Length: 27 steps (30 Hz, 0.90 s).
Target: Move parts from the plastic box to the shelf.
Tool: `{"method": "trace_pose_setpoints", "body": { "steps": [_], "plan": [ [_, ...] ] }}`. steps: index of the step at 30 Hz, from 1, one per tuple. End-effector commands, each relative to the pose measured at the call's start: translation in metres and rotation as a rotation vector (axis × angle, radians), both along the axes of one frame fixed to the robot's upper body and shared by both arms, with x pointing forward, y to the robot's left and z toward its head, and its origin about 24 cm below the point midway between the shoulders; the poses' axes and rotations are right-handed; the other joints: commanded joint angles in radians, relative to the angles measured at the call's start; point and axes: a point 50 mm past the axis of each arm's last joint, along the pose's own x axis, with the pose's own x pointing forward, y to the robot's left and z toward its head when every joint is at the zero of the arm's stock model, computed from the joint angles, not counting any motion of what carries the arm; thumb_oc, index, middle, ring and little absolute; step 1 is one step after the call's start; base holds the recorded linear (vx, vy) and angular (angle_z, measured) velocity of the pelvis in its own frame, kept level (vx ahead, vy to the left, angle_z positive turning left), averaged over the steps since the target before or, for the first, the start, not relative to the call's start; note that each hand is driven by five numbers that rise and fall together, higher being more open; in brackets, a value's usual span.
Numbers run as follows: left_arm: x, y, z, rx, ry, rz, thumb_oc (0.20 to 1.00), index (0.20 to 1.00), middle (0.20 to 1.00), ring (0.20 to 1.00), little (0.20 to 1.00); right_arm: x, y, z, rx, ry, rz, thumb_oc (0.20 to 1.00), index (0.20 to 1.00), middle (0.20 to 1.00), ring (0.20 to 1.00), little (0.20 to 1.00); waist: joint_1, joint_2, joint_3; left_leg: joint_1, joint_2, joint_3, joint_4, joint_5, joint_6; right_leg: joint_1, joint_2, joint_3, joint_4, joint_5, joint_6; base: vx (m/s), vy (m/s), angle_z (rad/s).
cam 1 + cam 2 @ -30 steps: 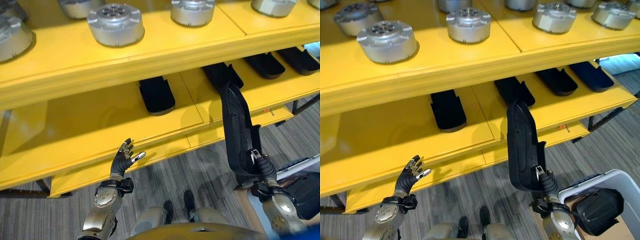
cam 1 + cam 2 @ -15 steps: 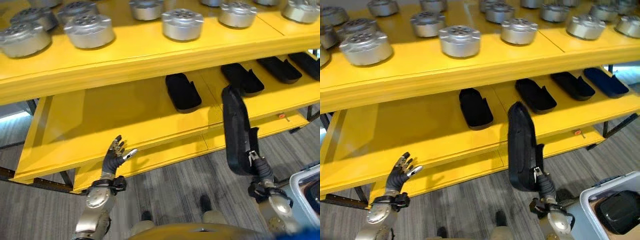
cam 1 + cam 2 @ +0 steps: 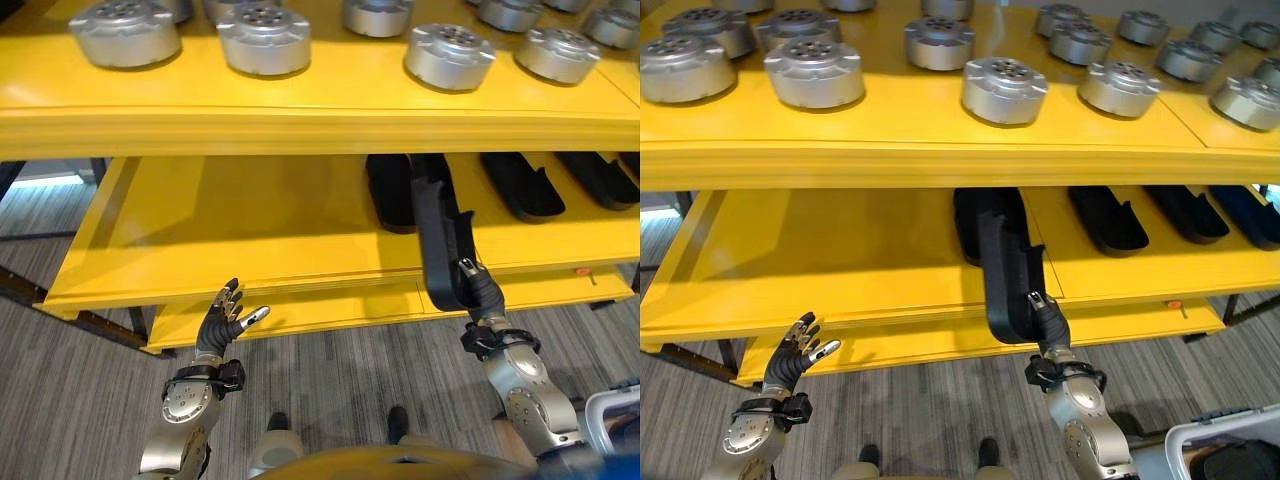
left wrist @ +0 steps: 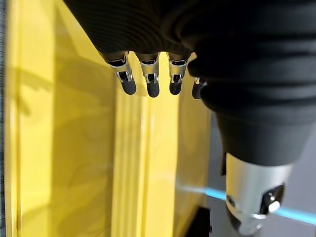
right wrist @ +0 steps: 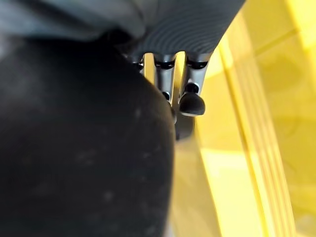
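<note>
Left eye view: right hand [image 3: 481,291] grips black part [image 3: 437,232]; left hand [image 3: 224,321] splayed, empty; no legible writing.

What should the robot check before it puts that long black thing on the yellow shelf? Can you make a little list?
1. Right hand curled round the long black part: ok.
2. Part reaches the lower shelf: ok, its upper end is over the shelf board.
3. Free spot to the left of the black parts already lying there: ok.
4. Left hand open and holding nothing, off the shelf edge: ok.
5. Grip firm enough: cannot tell.
</note>
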Motion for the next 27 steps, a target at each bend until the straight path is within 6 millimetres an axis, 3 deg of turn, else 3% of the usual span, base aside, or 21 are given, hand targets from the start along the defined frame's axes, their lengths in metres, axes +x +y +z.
{"method": "trace_pose_setpoints", "body": {
  "steps": [1, 6, 12, 14, 15, 19, 20, 22, 23, 27],
  "plan": [
    [0.01, -0.003, 0.025, 0.013, -0.12, -0.038, 1.0, 1.0, 1.0, 1.0, 1.0, 0.026, 0.008, 0.058, 0.028, -0.258, 0.051, 0.2, 0.2, 0.2, 0.2, 0.2, 0.014, 0.034, 0.023, -0.044, 0.012, 0.089, 0.011, 0.052, 0.025, 0.066, -0.035, -0.037, 0.094, -0.142, 0.036, -0.06, -0.062, 0.01],
    [0.013, -0.004, 0.03, 0.013, -0.136, -0.047, 1.0, 1.0, 1.0, 1.0, 1.0, 0.05, 0.04, 0.077, 0.014, -0.31, 0.14, 0.2, 0.2, 0.2, 0.2, 0.2, 0.063, 0.036, 0.055, -0.081, 0.01, 0.062, 0.021, 0.067, 0.019, 0.06, -0.026, -0.069, 0.096, -0.147, 0.029, -0.04, -0.051, 0.09],
    [0.022, -0.009, 0.039, 0.02, -0.163, -0.099, 1.0, 1.0, 1.0, 1.0, 1.0, 0.083, 0.067, 0.103, 0.021, -0.348, 0.123, 0.2, 0.2, 0.2, 0.2, 0.2, 0.115, 0.045, 0.109, -0.147, -0.002, 0.027, 0.055, 0.073, 0.015, 0.028, -0.026, -0.1, 0.122, -0.152, 0.022, -0.1, -0.038, 0.2],
    [0.027, -0.01, 0.043, 0.034, -0.178, -0.12, 1.0, 1.0, 1.0, 1.0, 1.0, 0.097, 0.069, 0.126, 0.02, -0.405, 0.085, 0.2, 0.2, 0.2, 0.2, 0.2, 0.13, 0.06, 0.146, -0.195, -0.007, 0.014, 0.088, 0.073, 0.018, -0.022, -0.027, -0.1, 0.157, -0.153, 0.017, -0.25, 0.007, 0.13],
    [0.032, -0.01, 0.048, 0.05, -0.196, -0.137, 1.0, 1.0, 1.0, 1.0, 1.0, 0.11, 0.069, 0.151, 0.021, -0.461, 0.037, 0.2, 0.2, 0.2, 0.2, 0.2, 0.136, 0.074, 0.178, -0.237, -0.011, 0.01, 0.111, 0.073, 0.023, -0.082, -0.029, -0.098, 0.199, -0.155, 0.016, -0.23, 0.05, 0.06],
    [0.036, -0.012, 0.052, 0.051, -0.213, -0.15, 1.0, 1.0, 1.0, 1.0, 1.0, 0.122, 0.068, 0.176, 0.017, -0.511, -0.012, 0.2, 0.2, 0.2, 0.2, 0.2, 0.141, 0.087, 0.202, -0.278, -0.015, 0.01, 0.137, 0.071, 0.028, -0.145, -0.032, -0.087, 0.243, -0.157, 0.014, -0.12, 0.05, 0.0],
    [0.038, -0.014, 0.055, 0.056, -0.225, -0.168, 1.0, 1.0, 1.0, 1.0, 1.0, 0.132, 0.066, 0.196, 0.01, -0.542, -0.063, 0.2, 0.2, 0.2, 0.2, 0.2, 0.148, 0.097, 0.22, -0.315, -0.018, 0.012, 0.156, 0.07, 0.031, -0.189, -0.035, -0.079, 0.271, -0.157, 0.013, -0.14, 0.069, -0.03],
    [0.04, -0.017, 0.056, 0.053, -0.23, -0.184, 1.0, 1.0, 1.0, 1.0, 1.0, 0.139, 0.065, 0.209, 0.014, -0.556, -0.102, 0.2, 0.2, 0.2, 0.2, 0.2, 0.152, 0.104, 0.233, -0.341, -0.019, 0.012, 0.172, 0.068, 0.032, -0.215, -0.036, -0.075, 0.286, -0.158, 0.012, -0.12, 0.082, -0.06],
    [0.043, -0.022, 0.058, 0.049, -0.242, -0.212, 1.0, 1.0, 1.0, 1.0, 1.0, 0.149, 0.062, 0.23, -0.01, -0.578, -0.178, 0.2, 0.2, 0.2, 0.2, 0.2, 0.159, 0.119, 0.254, -0.375, -0.023, 0.015, 0.199, 0.056, 0.037, -0.258, -0.038, -0.065, 0.319, -0.163, 0.011, -0.1, 0.091, -0.01],
    [0.047, -0.024, 0.06, 0.044, -0.26, -0.221, 1.0, 1.0, 1.0, 1.0, 1.0, 0.161, 0.051, 0.246, -0.049, -0.571, -0.287, 0.2, 0.2, 0.2, 0.2, 0.2, 0.164, 0.13, 0.261, -0.43, -0.032, 0.014, 0.237, 0.047, 0.042, -0.303, -0.039, -0.063, 0.344, -0.163, 0.01, -0.06, 0.048, -0.06]
  ]
}}
